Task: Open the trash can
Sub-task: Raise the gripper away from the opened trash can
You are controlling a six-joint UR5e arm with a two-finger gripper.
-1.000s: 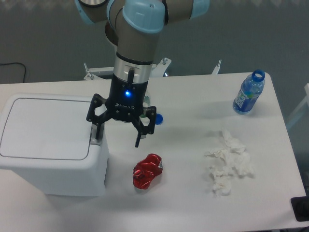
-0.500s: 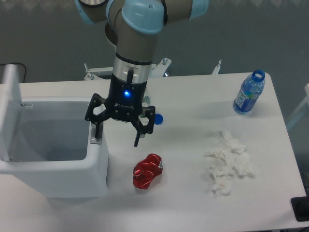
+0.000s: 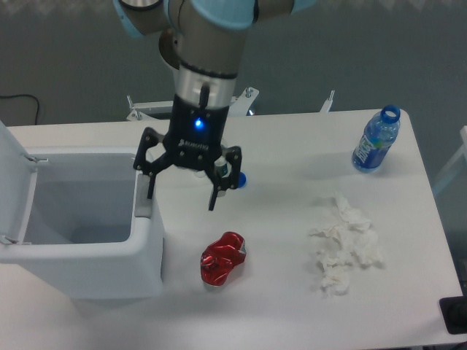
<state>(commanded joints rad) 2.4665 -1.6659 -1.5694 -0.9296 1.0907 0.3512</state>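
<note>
Camera view: trash can (image 3: 109,255) lid up, opening done; my claw (image 3: 182,195) spread wide, empty, above push tab; next, retreat.

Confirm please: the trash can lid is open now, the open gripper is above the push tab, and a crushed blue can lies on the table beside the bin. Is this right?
One detail is wrong. The crushed can is red, not blue, as the camera view shows. The rest holds: the trash can has its lid swung up, and the open gripper hangs above the push tab.
</note>
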